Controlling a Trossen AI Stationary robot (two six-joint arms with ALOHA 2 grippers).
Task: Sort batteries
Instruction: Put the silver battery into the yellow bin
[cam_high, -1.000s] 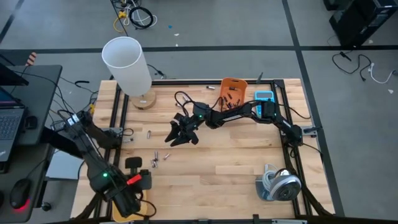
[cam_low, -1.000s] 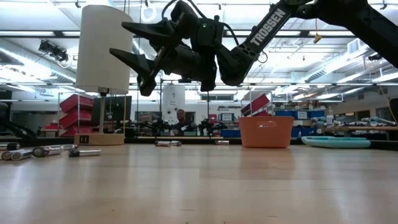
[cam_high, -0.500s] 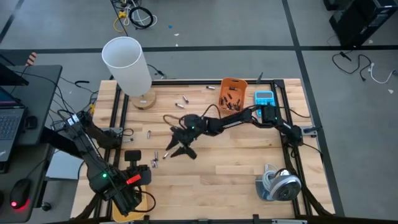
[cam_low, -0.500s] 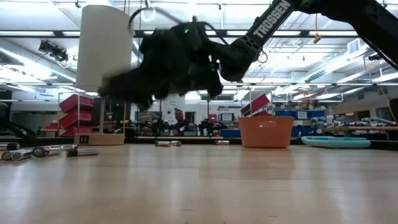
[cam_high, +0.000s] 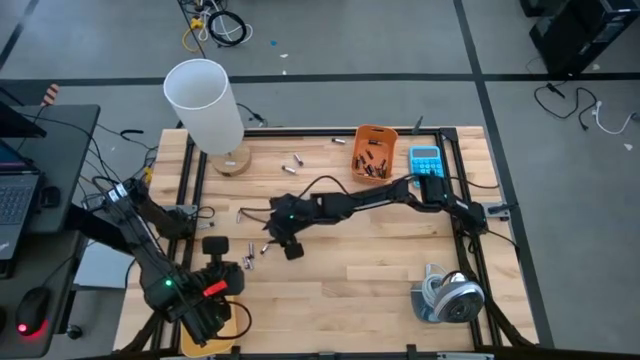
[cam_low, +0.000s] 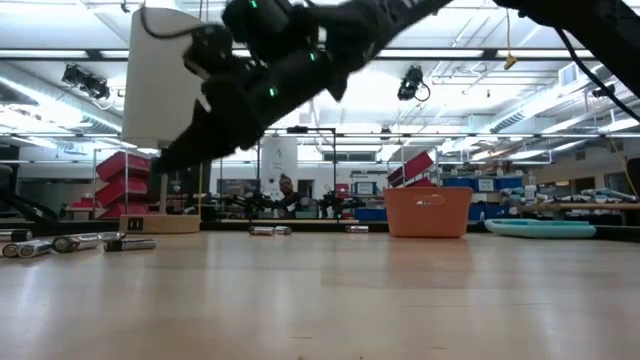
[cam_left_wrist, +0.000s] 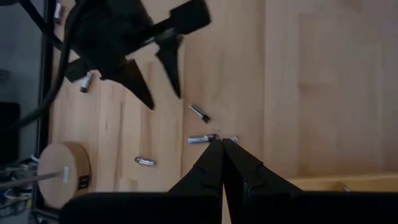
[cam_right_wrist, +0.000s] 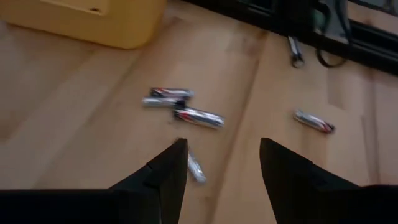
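Observation:
Several small silvery batteries lie loose on the wooden table (cam_high: 350, 270): a cluster (cam_high: 258, 249) left of centre, one (cam_high: 240, 213) beyond it, two (cam_high: 293, 160) near the lamp base. More lie in the orange bin (cam_high: 375, 150). My right gripper (cam_high: 278, 243) hangs open just above the cluster, slanting down. Its fingers (cam_right_wrist: 168, 171) stand on either side of one battery (cam_right_wrist: 194, 167) without touching it, with others (cam_right_wrist: 198, 116) just beyond. My left gripper (cam_left_wrist: 222, 146) is shut and empty, raised over the near left, its tip toward the same cluster (cam_left_wrist: 202, 139).
A tall white cylinder on a round wooden base (cam_high: 205, 105) stands at the far left. A blue calculator (cam_high: 426, 158) lies right of the bin. A grey roll-shaped object (cam_high: 447, 298) sits at the near right. A yellow object (cam_right_wrist: 93, 18) lies on the near side of the cluster, by the left arm.
My right gripper has come down over the battery cluster, rolling its wrist and tipping its fingers to slant down at the batteries. It stays open. No battery has moved.

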